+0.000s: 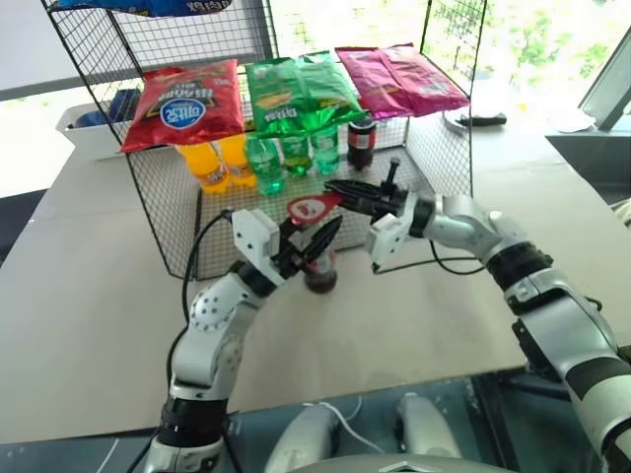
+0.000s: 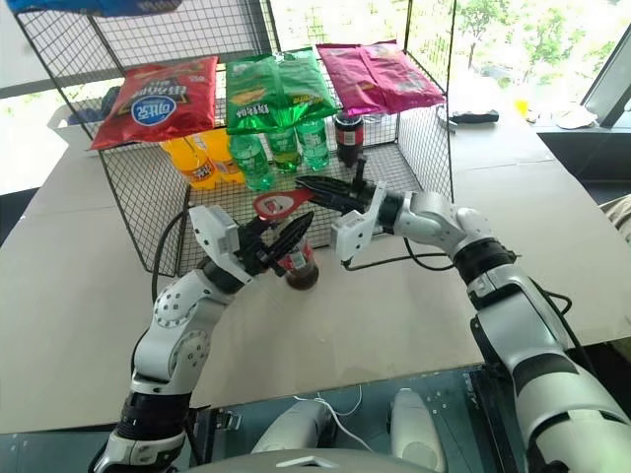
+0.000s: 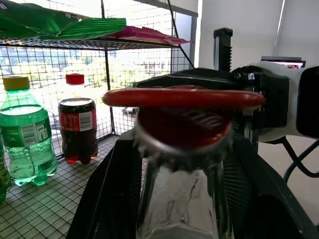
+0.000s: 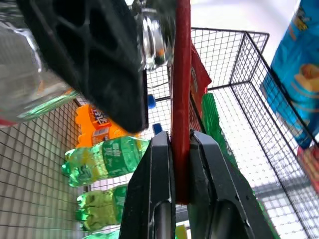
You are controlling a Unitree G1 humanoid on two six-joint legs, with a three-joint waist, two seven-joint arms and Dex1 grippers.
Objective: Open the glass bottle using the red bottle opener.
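Left gripper (image 1: 308, 243) grasps bottle (image 1: 321, 272); right gripper (image 1: 340, 190) clamps opener (image 1: 314, 207) over cap (image 3: 183, 127). Cap on; prying remains.

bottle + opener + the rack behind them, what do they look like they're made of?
Glass bottle: clear glass, glossy, see-through neck; its cap looks like crimped red painted metal.
Red bottle opener: thin, flat, smooth red finish; probably painted metal or plastic, can't tell which.
Rack: thin black wire mesh, likely coated metal.
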